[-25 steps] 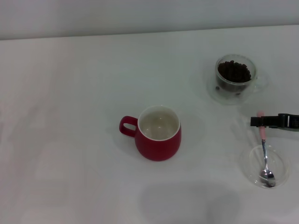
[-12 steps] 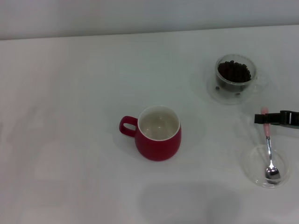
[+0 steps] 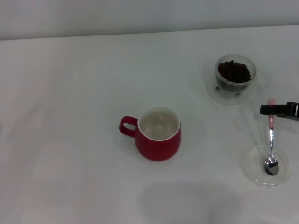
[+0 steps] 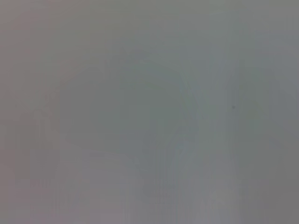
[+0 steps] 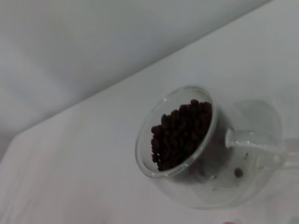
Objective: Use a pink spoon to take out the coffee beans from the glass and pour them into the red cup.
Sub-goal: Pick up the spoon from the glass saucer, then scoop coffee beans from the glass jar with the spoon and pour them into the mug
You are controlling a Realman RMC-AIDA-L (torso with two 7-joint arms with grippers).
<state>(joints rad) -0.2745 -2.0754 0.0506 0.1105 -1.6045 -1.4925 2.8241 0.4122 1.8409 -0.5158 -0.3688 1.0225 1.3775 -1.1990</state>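
Observation:
My right gripper (image 3: 271, 109) is at the right edge of the head view, shut on the pink handle of the pink spoon (image 3: 271, 140). The spoon hangs bowl-down, its metal bowl just above the flat clear dish (image 3: 257, 175). The glass (image 3: 233, 74) full of coffee beans (image 3: 234, 71) stands on a clear saucer behind the gripper. It fills the right wrist view (image 5: 187, 140) with the beans (image 5: 180, 133) dark inside. The red cup (image 3: 159, 133), cream inside and empty, stands at the table's middle with its handle to the left. My left gripper is out of view.
A clear saucer (image 3: 217, 93) lies under the glass, with a loose bean or two on it (image 5: 238, 172). The white table (image 3: 70, 116) ends at a pale wall at the back. The left wrist view shows only a blank grey surface.
My right gripper has lifted the spoon and drifted right and back. The spoon's bowl has risen from the flat dish and the spoon now hangs nearly straight down.

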